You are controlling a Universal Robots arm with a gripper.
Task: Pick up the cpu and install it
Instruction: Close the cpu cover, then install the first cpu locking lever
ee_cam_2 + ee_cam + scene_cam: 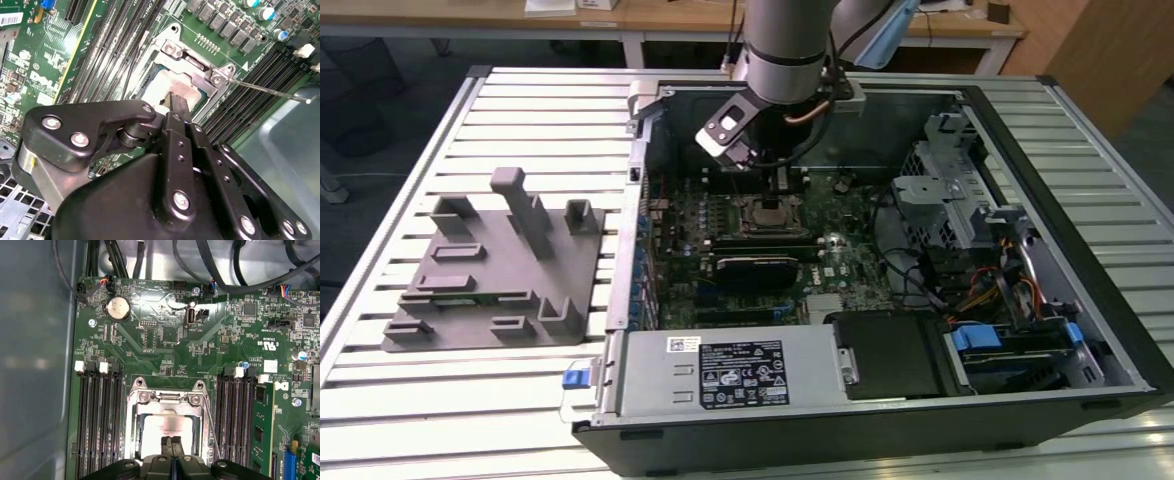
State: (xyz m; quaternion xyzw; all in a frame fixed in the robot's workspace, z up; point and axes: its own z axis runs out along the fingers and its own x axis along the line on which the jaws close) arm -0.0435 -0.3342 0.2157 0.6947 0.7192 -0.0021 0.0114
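The cpu [167, 426], a pale silver square, lies flat inside the metal-rimmed socket frame [134, 415] on the green motherboard. In both wrist views my gripper [171, 444] hangs just over the cpu's middle with its two thin black fingers pressed together and nothing between them. The second wrist view shows the same cpu [161, 89] under the gripper [176, 101], with the frame [212, 76] around it. In the exterior view my gripper [775, 178] reaches down into the open computer case, just above the socket [771, 212].
A thin metal latch lever [270, 90] sticks out beside the socket. Memory slots [97, 420] flank it on both sides. A grey plastic tray [494, 270] with upright posts sits on the slatted table at the exterior view's left. Drive cages and cables [961, 210] crowd the case's other side.
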